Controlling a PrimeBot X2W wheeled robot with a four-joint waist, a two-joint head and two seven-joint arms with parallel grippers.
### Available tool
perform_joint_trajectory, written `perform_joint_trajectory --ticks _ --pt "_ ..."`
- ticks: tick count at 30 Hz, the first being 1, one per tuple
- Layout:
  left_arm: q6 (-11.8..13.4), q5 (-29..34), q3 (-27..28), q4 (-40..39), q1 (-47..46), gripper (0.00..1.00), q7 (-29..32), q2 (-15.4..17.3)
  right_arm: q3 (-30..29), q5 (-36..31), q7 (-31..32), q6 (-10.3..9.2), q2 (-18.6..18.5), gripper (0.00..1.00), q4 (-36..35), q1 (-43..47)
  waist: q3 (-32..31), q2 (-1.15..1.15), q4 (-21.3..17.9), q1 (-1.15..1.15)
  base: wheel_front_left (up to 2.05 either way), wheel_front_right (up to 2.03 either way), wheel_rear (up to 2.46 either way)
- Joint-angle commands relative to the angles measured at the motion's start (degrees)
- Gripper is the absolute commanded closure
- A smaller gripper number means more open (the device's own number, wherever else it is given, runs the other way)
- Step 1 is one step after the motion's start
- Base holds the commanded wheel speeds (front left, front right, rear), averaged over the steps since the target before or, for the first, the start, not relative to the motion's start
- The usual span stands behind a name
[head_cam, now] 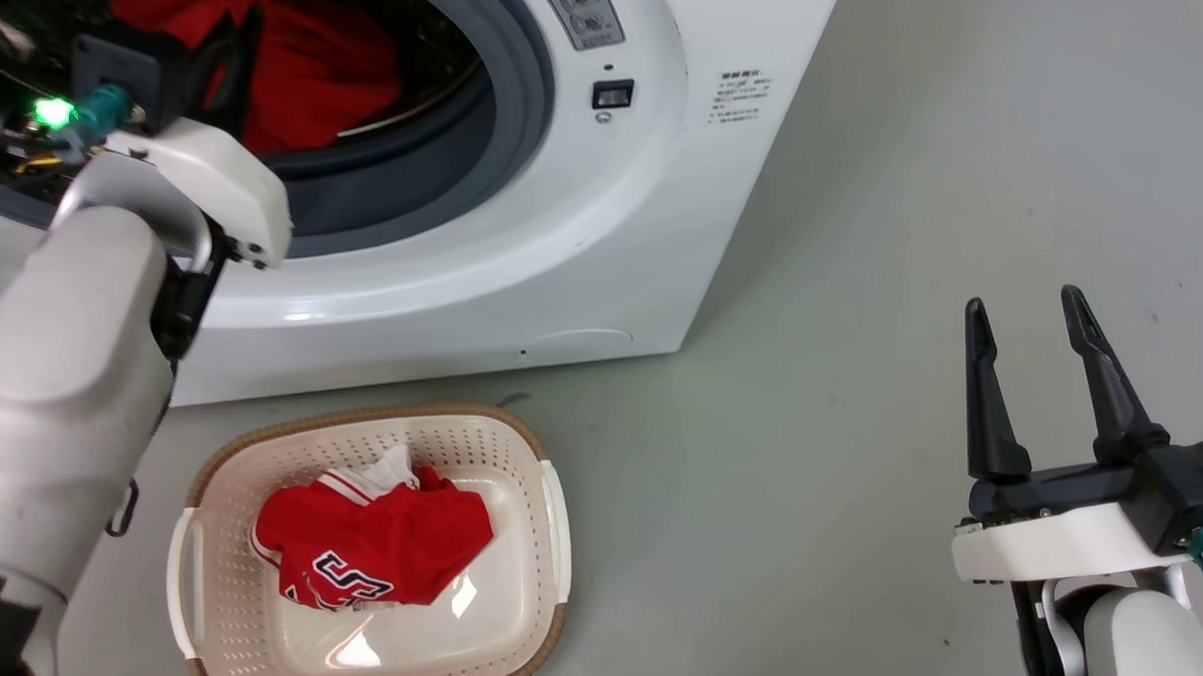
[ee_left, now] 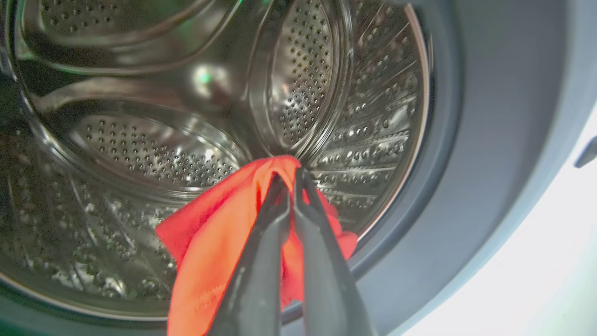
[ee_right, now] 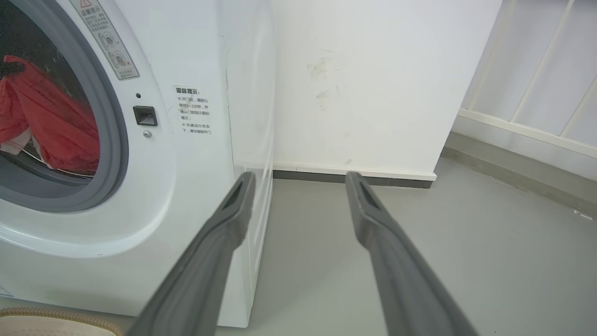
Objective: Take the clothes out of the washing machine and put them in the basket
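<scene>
One red garment pinched in left fingers inside washer; thin edge grip could slip dragging over gasket. Right fingers spread, empty.

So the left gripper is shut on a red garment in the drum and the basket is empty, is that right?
Not quite: the head view shows a red jersey in the basket. The left gripper is shut on the red garment.

Print on the washing machine and jersey
Right of the porthole: black notice headed "温馨提示", smaller lines unclear. Below the porthole: jersey's dark, white-edged figure, perhaps "5".
</scene>
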Motion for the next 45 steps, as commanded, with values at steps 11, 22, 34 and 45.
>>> perform_joint_trajectory --ticks 11,22,34,45 --pt "5.18 9.78 9.33 -25.13 17.07 1.0 -0.31 0.06 -1.98 -0.65 -0.14 -0.05 0.0 0.0 1.04 2.46 -6.43 0.0 4.03 0.01 0.0 0.0 0.0" --pt "4.11 13.42 9.66 -37.81 32.17 1.0 -0.32 0.83 -2.56 -0.47 -0.14 -0.06 0.0 0.0 1.28 3.89 -8.72 0.0 5.85 0.01 0.0 0.0 0.0" --pt "2.33 11.33 4.55 -35.0 41.62 1.0 2.03 -0.19 -2.12 -1.05 -0.14 -0.06 -0.02 0.0 0.71 2.31 -4.65 0.0 5.25 0.01 0.0 0.0 0.0" --pt "-1.2 11.36 0.42 -19.77 37.41 1.0 3.23 -3.61 -0.37 0.74 -0.14 -0.05 0.0 0.0 -0.9 -1.2 4.31 0.0 0.78 0.01 0.0 0.0 0.0"
